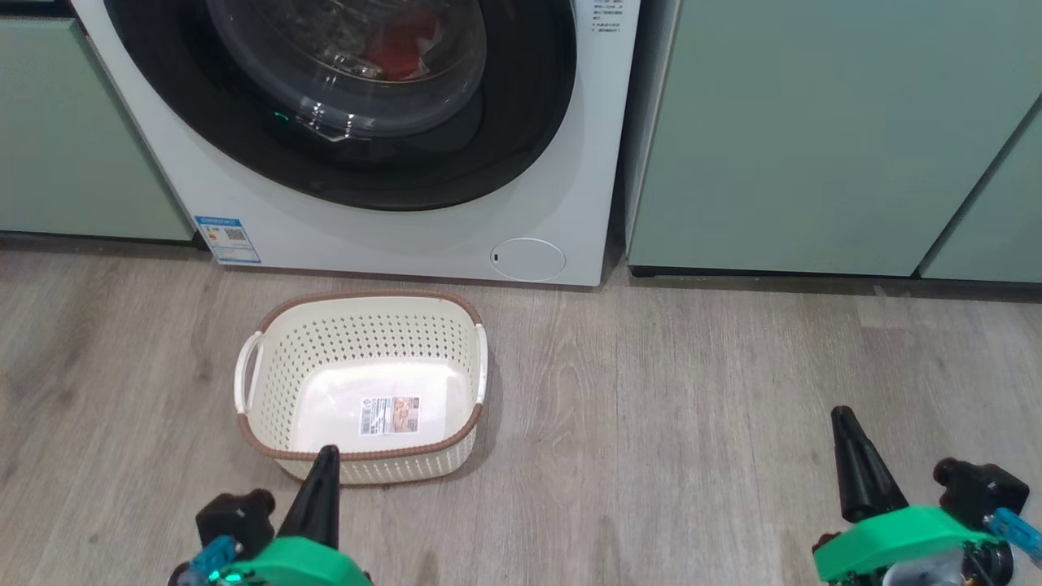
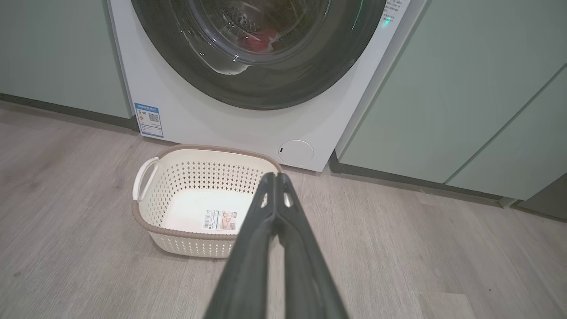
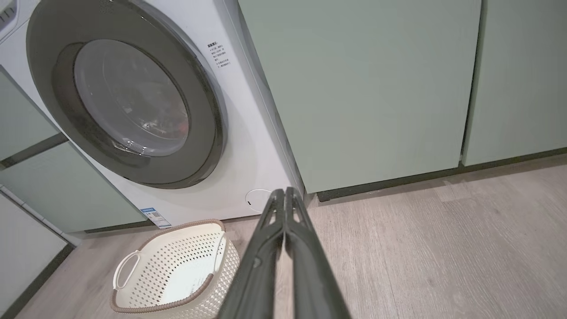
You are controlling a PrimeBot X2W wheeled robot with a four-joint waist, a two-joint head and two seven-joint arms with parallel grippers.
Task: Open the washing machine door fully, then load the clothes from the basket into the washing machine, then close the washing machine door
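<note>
The washing machine [image 1: 407, 236] [image 2: 199, 119] [image 3: 248, 146] stands white against the back, and its door [image 1: 521, 122] [image 2: 266, 95] [image 3: 57, 57], black-rimmed with a glass bowl, lies flat against the front. Red and white clothes [image 1: 403, 45] [image 2: 259, 40] show through the glass inside the drum. The cream basket [image 1: 285, 358] [image 2: 186, 177] [image 3: 177, 266] sits on the floor before the machine with just its label in it. My left gripper [image 1: 327, 450] [image 2: 275, 175] is shut, hovering at the basket's near rim. My right gripper [image 1: 841, 411] [image 3: 283, 191] is shut too, over bare floor at the right.
Pale green cabinets [image 1: 814, 130] [image 2: 465, 88] [image 3: 363, 88] flank the machine on both sides. A small round service flap [image 1: 527, 259] sits low on the washer's front. Wood-look floor [image 1: 692, 423] spreads to the right of the basket.
</note>
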